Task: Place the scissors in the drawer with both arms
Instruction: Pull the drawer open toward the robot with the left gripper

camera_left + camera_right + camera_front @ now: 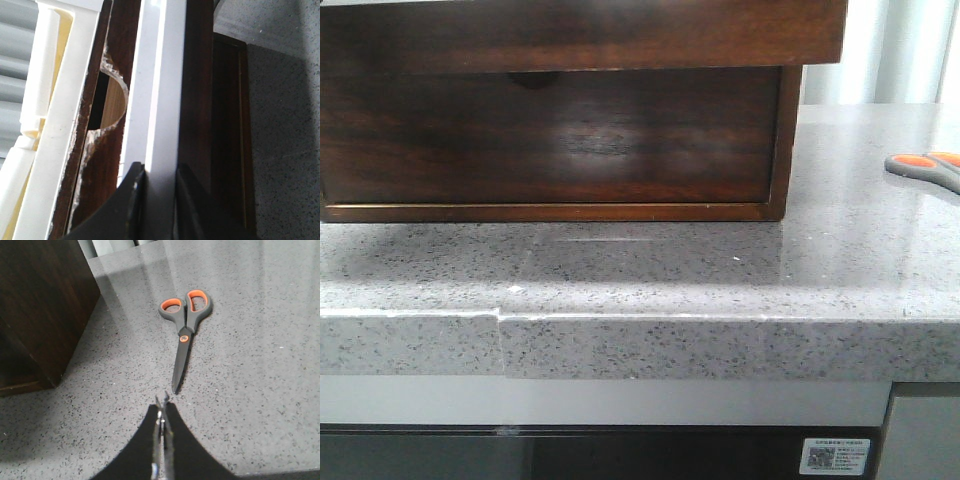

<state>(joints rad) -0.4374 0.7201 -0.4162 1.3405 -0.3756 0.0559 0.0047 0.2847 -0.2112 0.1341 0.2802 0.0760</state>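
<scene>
The scissors (926, 167) lie flat on the grey counter at the far right, closed. In the right wrist view (184, 325) their grey handles with orange inserts point away from my right gripper (162, 401). That gripper is shut and empty, just short of the blade tip. The glossy reddish-brown drawer (620, 30) juts forward at the top of the cabinet. My left gripper (160, 172) is shut on the drawer's front wall, one finger on the pale lining (160, 75) and the other on the dark wood (197, 100). Neither gripper shows in the front view.
Below the drawer is a dark wooden front with a half-round notch (530, 78), also seen in the left wrist view (112, 100). The cabinet's side (45, 305) stands beside the scissors. The speckled counter (650, 270) ends in a front edge.
</scene>
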